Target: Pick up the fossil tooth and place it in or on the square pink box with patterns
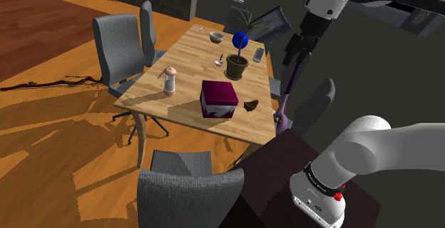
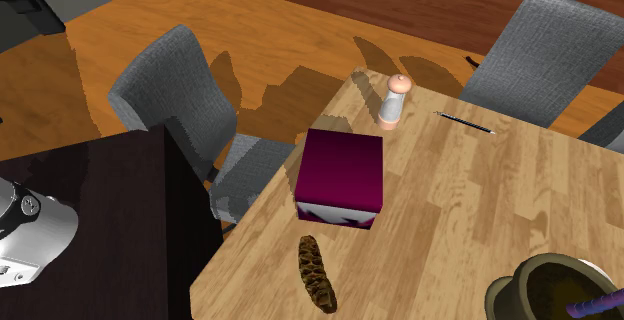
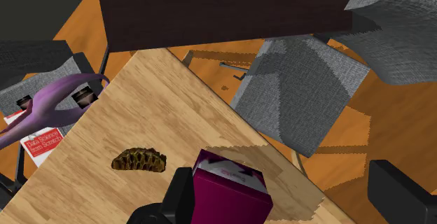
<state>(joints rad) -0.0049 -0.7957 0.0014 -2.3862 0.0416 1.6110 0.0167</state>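
Observation:
The fossil tooth (image 1: pixel 251 106) is a small brown ridged piece lying flat on the wooden table, just to the shoulder view's right of the square magenta box (image 1: pixel 219 98), which has a white pattern low on its side. In the second exterior view the tooth (image 2: pixel 317 271) lies in front of the box (image 2: pixel 342 176), close to the table's edge. My gripper (image 1: pixel 294 54) hangs high above the table's right side, well apart from both. In the wrist view the fingers stand apart, open and empty (image 3: pixel 287 203), with the box (image 3: pixel 231 191) and the tooth (image 3: pixel 140 161) far below.
A pink bottle (image 1: pixel 170 80), a potted plant (image 1: pixel 237 64), a bowl (image 1: pixel 216 37) and a pen (image 2: pixel 463 121) also stand on the table (image 1: pixel 185 55). A purple tool (image 1: pixel 283 112) lies at its right edge. Grey chairs (image 1: pixel 118 45) surround it; the dark stand (image 2: pixel 100 228) is beside it.

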